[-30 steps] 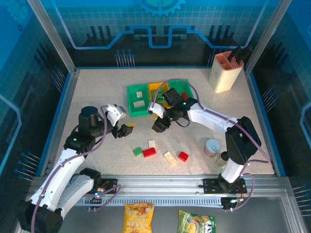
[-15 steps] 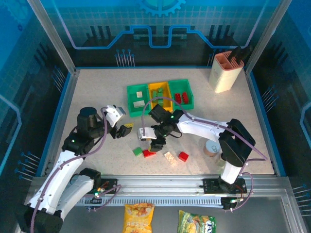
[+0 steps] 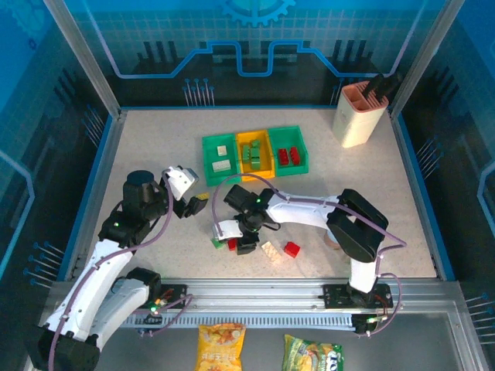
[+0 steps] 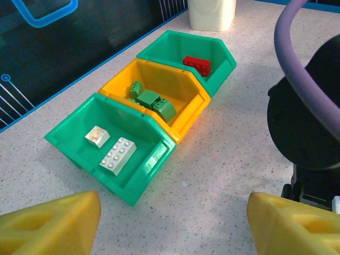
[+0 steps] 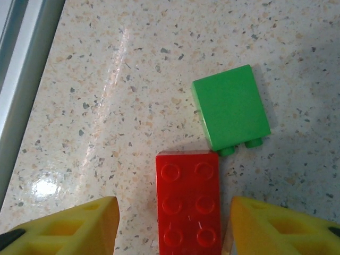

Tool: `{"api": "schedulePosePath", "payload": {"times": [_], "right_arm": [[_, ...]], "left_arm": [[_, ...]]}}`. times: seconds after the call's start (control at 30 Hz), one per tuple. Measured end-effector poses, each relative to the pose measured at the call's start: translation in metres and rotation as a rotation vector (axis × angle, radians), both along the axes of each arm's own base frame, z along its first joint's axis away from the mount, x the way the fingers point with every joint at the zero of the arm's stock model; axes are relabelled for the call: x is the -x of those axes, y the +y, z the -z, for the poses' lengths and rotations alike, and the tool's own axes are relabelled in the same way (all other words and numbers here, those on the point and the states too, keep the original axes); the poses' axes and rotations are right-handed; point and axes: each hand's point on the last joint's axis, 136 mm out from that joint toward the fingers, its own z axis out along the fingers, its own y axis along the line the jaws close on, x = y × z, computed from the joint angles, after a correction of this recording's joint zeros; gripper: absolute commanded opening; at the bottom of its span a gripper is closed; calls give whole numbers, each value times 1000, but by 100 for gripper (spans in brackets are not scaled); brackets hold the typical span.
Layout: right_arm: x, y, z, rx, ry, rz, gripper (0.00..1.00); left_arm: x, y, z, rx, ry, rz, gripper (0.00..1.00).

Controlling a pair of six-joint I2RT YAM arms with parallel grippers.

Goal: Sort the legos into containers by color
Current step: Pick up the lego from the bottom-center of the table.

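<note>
Three containers stand in a row: a green bin (image 3: 207, 160) (image 4: 154, 159) with two cream legos (image 4: 118, 155), a yellow bin (image 3: 254, 171) (image 4: 186, 111) with green legos (image 4: 151, 100), and a green bin (image 3: 298, 139) (image 4: 223, 66) with red legos (image 4: 197, 65). My right gripper (image 3: 240, 241) (image 5: 172, 226) is open, low over the table, straddling a loose red brick (image 5: 188, 202). A green brick (image 5: 230, 109) (image 3: 219, 242) lies just beyond it. A cream brick (image 3: 270, 250) and another red brick (image 3: 291, 249) lie to the right. My left gripper (image 3: 193, 205) (image 4: 172, 228) is open and empty near the green bin with the cream legos.
A tall cream holder with a pink rim (image 3: 358, 114) stands at the back right. A small round can (image 3: 336, 236) sits near the right arm's base, partly behind it. The right arm (image 4: 308, 122) stretches across the table in front of the bins.
My right gripper has swung from the bins toward the near side and come down over the red and green bricks. The left arm has hardly moved.
</note>
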Motion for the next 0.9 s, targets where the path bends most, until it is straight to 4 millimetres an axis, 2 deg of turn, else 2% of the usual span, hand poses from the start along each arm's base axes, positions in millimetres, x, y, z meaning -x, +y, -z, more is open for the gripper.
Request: {"api": "schedulePosePath", "payload": {"times": [0.33,0.63,0.9], "right_arm": [[-1,-3,20,66,-40,-20,51],[2,-4,27,90,-47,-34,45],[2,-4,26,90,-46,-33,35]], "left_arm": [[0,0,0,0,0,-1,74],[0,0,0,0,0,0,73],[0,0,0,0,0,0,72]]}}
